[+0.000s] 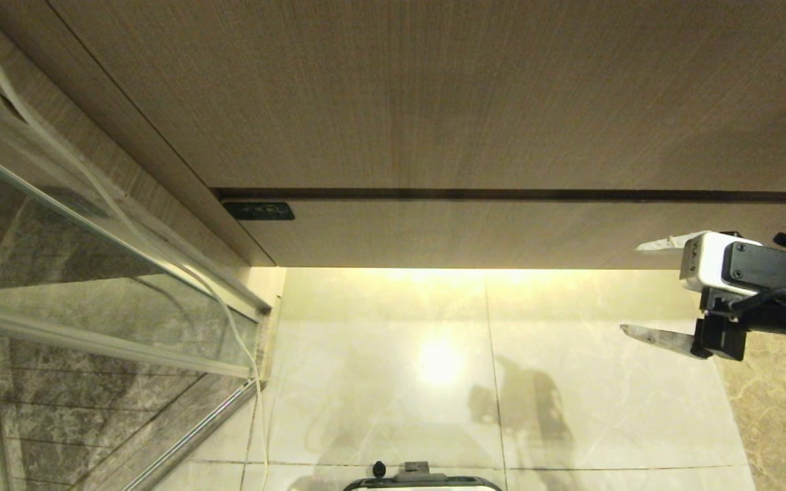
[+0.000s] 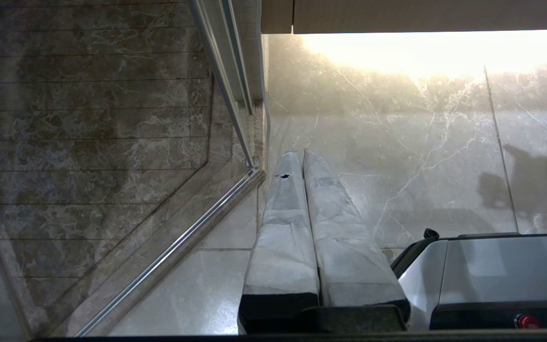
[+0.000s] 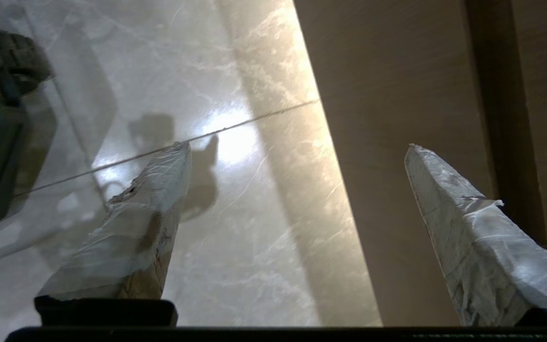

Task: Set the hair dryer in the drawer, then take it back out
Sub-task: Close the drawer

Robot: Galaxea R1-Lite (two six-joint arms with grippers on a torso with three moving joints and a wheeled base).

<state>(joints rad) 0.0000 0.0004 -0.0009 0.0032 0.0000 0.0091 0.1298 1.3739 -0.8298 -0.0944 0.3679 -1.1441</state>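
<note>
- The right claw (image 1: 645, 286) hangs spread wide and empty, its fingers (image 3: 468, 223) pointing along the closed drawer (image 1: 502, 232) front just beside it.
- The left claw (image 2: 302, 159) is pressed together, aimed down at the marble floor (image 2: 420, 156).
- The hair dryer shows in no view.
- A thin white cable (image 1: 236, 327) trails well to the right claw's left.

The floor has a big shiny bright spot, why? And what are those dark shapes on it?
In the head view, a warm light under the drawer front reflects off the glossy floor as glare, with the robot's own shadow beside it. The left wrist view is washed out near that glow. In the right wrist view, the open right gripper casts a shadow by the same bright patch.
</note>
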